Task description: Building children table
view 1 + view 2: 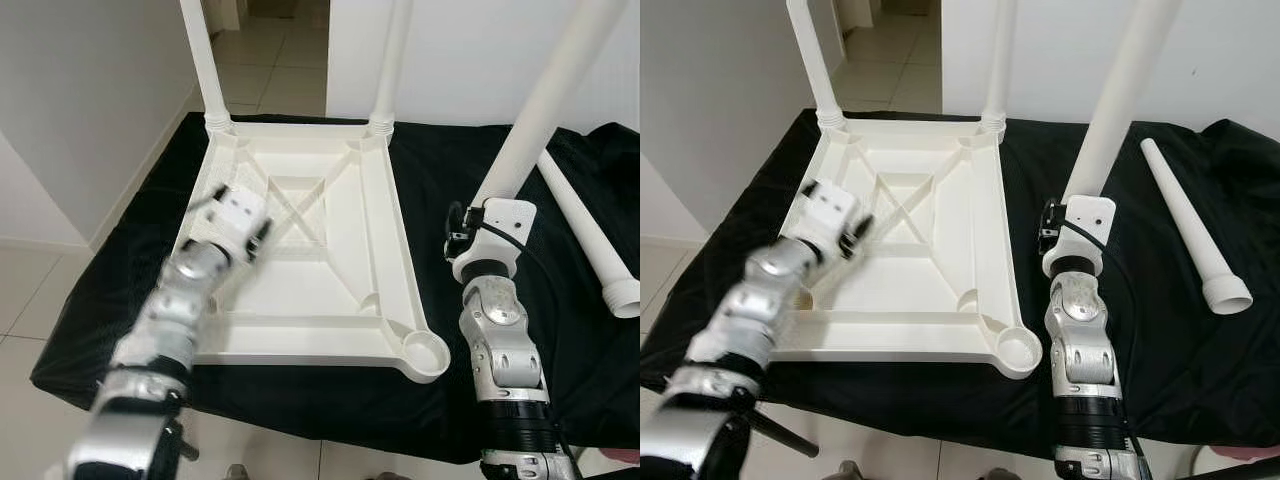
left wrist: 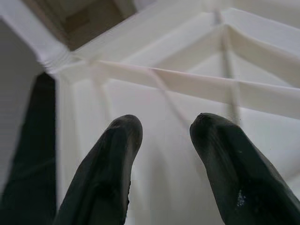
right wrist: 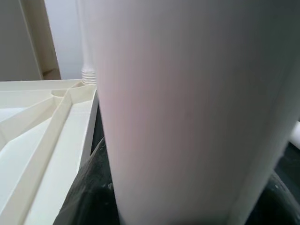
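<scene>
The upturned table top [image 1: 300,260] lies on the black cloth [image 1: 450,190]. Beside it, the right gripper [image 1: 478,222] pinches a white leg [image 1: 540,110]; lower it squarely into the empty near socket [image 1: 424,351]. The left gripper [image 2: 164,140], fingers spread, hovers over the ribs to steady them.

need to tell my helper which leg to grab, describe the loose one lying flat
Find the upturned white tabletop on the black cloth. The loose leg lies flat on the cloth, on the robot's far right. Unlike the other legs, it is neither screwed in nor held by a claw.

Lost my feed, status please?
Right hand shut on table leg. Left hand open over upturned tabletop. Spare leg on cloth.
</scene>
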Controlling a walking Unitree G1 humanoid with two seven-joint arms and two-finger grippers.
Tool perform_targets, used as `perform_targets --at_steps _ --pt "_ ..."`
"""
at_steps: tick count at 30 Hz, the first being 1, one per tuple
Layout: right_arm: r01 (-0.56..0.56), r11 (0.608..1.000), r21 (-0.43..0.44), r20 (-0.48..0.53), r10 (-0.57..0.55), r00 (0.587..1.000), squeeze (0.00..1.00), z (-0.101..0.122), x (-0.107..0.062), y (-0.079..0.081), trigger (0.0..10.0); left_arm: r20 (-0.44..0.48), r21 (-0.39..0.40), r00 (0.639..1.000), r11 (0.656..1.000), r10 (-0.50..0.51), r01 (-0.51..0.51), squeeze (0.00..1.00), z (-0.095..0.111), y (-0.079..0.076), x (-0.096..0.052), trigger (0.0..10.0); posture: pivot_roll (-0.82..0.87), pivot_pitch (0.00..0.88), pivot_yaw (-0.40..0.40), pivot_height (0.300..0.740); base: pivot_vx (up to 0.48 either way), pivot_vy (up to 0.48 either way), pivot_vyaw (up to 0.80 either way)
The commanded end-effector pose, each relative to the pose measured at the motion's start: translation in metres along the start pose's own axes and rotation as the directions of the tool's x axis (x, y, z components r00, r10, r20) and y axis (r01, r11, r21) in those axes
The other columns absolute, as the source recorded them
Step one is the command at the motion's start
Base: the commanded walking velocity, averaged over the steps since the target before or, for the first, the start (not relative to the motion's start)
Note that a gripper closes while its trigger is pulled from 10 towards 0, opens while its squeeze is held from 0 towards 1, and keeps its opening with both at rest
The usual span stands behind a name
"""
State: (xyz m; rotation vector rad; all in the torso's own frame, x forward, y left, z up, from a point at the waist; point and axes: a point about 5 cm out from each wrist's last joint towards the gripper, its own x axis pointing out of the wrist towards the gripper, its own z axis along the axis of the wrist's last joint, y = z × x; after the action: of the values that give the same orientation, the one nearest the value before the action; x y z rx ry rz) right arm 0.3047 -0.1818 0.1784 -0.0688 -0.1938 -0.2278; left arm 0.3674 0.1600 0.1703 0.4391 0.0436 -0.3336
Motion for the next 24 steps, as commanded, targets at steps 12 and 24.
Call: perform_targets --at_steps 12,24 --pt "-0.018 1.0 -0.011 0.017 0.018 1.0 0.0 0.003 0.003 0.001 10.0 -0.089 0.262 0.996 0.963 -0.033 0.055 0.0 -0.019 -0.001 -0.002 10.0 -0.07 0.0 0.025 0.74 0.0 0.0 0.0" --pt "-0.043 0.998 -0.038 0.022 0.044 0.999 0.0 0.003 0.004 0.001 10.0 -0.086 0.358 0.966 0.898 -0.242 0.257 0.0 -0.021 -0.029 -0.002 10.0 -0.08 0.0 0.021 0.74 0.0 0.0 0.0"
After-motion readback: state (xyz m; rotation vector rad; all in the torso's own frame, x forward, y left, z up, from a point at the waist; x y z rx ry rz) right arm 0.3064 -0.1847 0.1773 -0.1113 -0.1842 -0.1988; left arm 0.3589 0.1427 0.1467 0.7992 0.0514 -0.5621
